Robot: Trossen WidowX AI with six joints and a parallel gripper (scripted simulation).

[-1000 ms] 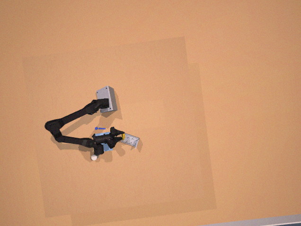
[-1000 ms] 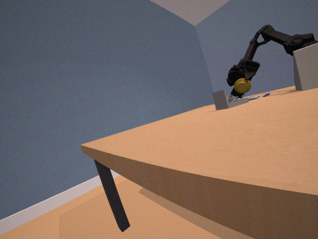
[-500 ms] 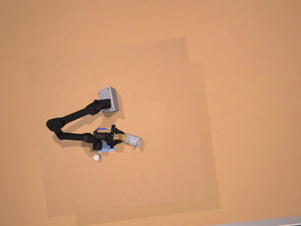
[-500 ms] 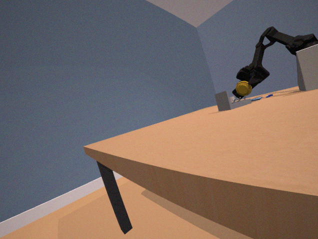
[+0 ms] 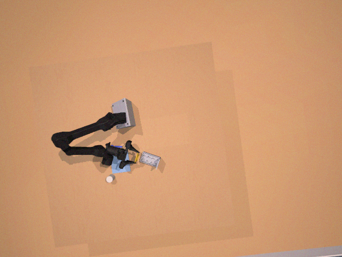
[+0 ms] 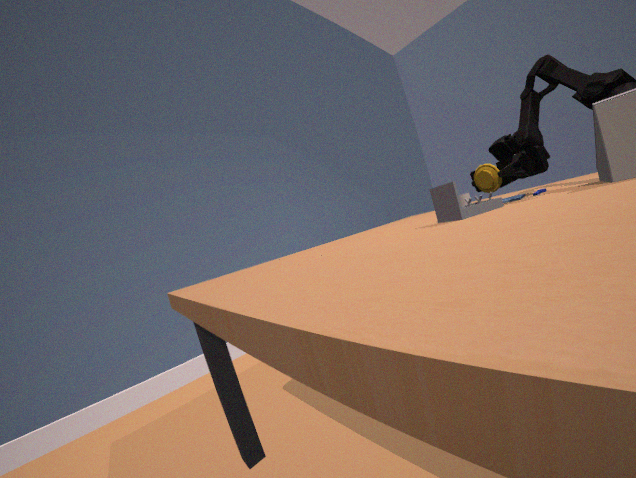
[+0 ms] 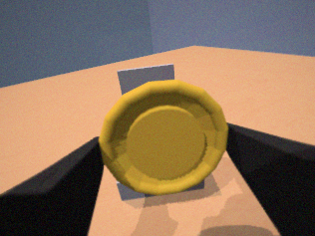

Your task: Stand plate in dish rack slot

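The yellow plate (image 5: 136, 157) (image 6: 486, 178) (image 7: 165, 142) stands on edge, upright or nearly so, between the fingers of my gripper (image 5: 137, 157) (image 7: 162, 136). The gripper is shut on the plate's rim from both sides. The grey dish rack (image 5: 158, 162) (image 6: 445, 202) (image 7: 146, 79) stands on the table just beyond the plate, with several short pegs and a tall panel at its far end. In the exterior view the plate is above the rack's near end. In the wrist view the plate hides most of the rack, so the slots do not show there.
A light blue mat (image 5: 119, 168) (image 6: 513, 197) lies under the gripper. A blue utensil (image 5: 119, 146) (image 6: 539, 192) lies beside it, partly hidden by the arm in the top view. A white cylinder (image 5: 109, 179) stands near the mat's corner. The arm's grey base block (image 5: 130, 113) (image 6: 616, 136) is farther back.
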